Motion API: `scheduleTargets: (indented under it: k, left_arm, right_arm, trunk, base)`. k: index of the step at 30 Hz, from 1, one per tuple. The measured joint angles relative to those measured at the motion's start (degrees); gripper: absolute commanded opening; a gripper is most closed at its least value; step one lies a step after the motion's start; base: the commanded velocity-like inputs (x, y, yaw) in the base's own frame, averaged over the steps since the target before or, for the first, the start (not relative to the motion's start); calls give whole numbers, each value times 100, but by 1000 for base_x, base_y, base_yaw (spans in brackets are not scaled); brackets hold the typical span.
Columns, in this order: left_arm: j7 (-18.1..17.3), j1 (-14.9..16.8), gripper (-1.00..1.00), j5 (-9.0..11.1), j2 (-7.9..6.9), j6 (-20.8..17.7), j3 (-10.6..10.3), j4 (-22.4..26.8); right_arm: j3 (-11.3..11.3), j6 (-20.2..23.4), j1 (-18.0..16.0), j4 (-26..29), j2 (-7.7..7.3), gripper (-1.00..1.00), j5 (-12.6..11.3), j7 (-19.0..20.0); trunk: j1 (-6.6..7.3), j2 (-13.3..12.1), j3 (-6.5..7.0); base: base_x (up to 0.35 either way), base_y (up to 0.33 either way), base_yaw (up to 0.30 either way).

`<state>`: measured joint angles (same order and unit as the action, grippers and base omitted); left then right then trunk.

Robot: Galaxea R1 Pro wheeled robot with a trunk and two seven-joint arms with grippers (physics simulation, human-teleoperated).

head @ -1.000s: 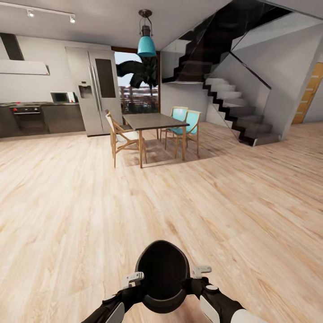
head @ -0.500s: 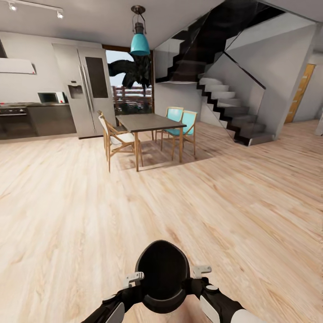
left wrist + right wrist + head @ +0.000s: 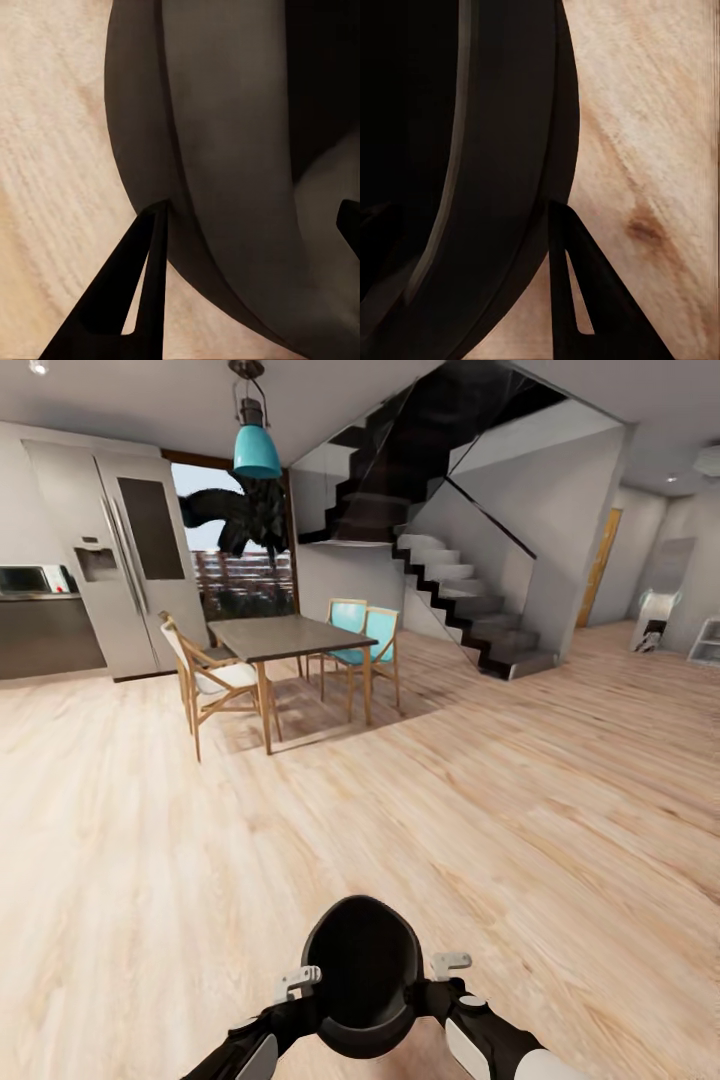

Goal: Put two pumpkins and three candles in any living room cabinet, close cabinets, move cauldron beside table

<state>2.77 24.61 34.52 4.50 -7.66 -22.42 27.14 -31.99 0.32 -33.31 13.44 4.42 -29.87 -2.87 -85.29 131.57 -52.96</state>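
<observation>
Cauldron [image 3: 362, 972] held low before the trunk: left gripper [image 3: 247, 217] and right gripper [image 3: 465, 210] each pinch its rim, one finger inside, one outside. Wood floor [image 3: 480, 830] ahead, dining table [image 3: 285, 635] beyond. Keep both arms level while turning.

One cauldron [image 3: 362, 972] showing; one dining table [image 3: 290, 636] standing on wooden floor [image 3: 520, 790]; four chairs [image 3: 212, 678] ringing it; one pendant lamp [image 3: 256, 450] hanging.
</observation>
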Motion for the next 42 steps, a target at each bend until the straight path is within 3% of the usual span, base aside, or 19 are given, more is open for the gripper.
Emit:
scheduleTargets:
  k: [24, 42]
  left_arm:
    - [-2, 1, -100, 7, -4, 0, -3, 3]
    - [-4, -4, -100, -32, 3, -12, 12, -1]
  right_arm:
    - [-6, 7, 0, 12, 0, -100, -2, -8]
    - [11, -7, 1, -23, 1, -100, -2, 19]
  trunk:
    - [0, 0, 0]
    - [-3, 0, 0]
  base:
    - [256, 147, -280]
    - [16, 5, -280]
